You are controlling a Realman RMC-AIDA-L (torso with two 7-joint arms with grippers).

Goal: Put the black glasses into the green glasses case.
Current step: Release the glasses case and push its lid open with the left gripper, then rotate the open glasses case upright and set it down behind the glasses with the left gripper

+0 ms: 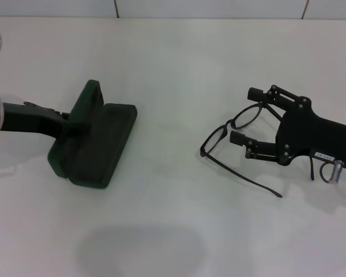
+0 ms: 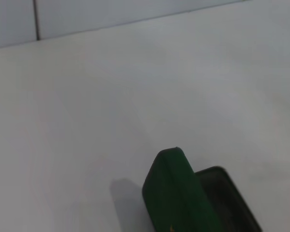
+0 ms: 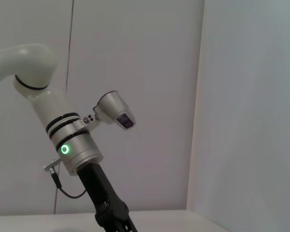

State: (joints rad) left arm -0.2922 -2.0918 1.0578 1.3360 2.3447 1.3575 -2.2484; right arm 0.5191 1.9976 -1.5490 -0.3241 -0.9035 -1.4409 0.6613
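Observation:
The green glasses case (image 1: 101, 144) lies open at the left of the white table, its lid (image 1: 90, 99) standing up. My left gripper (image 1: 69, 124) reaches in from the left and is closing on the lid's edge. The left wrist view shows the lid (image 2: 171, 191) close up with the dark lining (image 2: 227, 195) beside it. The black glasses (image 1: 214, 137) rest on the table at the right, one temple arm (image 1: 254, 183) stretched toward me. My right gripper (image 1: 249, 116) is open, with its fingers on either side of the glasses' right lens.
The white table (image 1: 173, 63) ends at a tiled wall at the back. The right wrist view shows only my left arm (image 3: 72, 145) and the walls.

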